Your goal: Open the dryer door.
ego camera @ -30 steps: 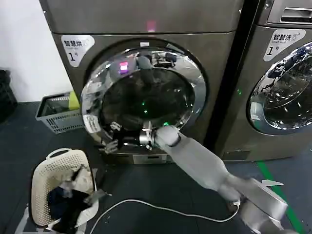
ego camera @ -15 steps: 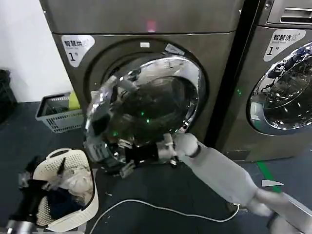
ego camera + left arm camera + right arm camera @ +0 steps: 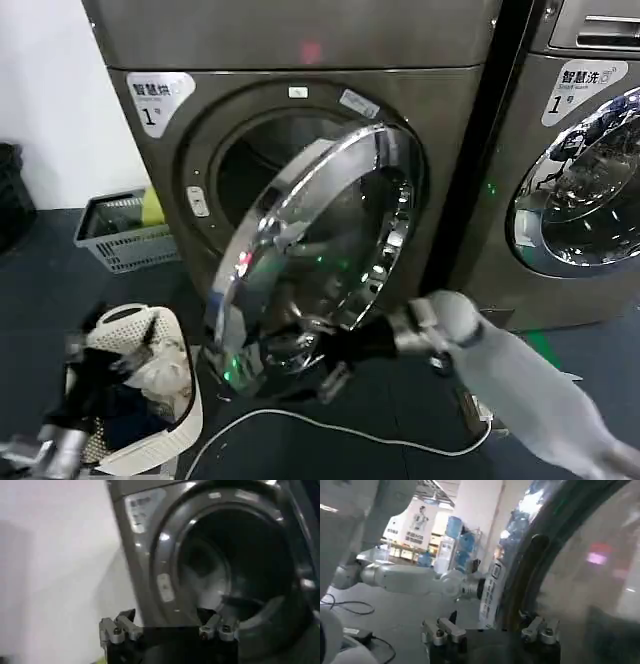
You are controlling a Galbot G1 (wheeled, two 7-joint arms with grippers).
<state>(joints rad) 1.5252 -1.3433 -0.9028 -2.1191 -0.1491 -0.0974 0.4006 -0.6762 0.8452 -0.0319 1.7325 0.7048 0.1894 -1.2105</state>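
The dryer door point(image 3: 320, 250) stood swung partly out from the drum opening point(image 3: 265, 165), hinged at its right. The right gripper point(image 3: 330, 350) reached its lower rim, blurred; whether its fingers clamped the rim could not be told. The left gripper point(image 3: 169, 630) hung with fingers apart, holding nothing, facing the drum. A laundry basket point(image 3: 135, 390) sat on the floor, partly cut off.

the dark floor point(image 3: 330, 405) holds two big machines, a white washing basket point(image 3: 120, 400) full of clothes, a grey basket point(image 3: 120, 235) and a white cord point(image 3: 340, 432).
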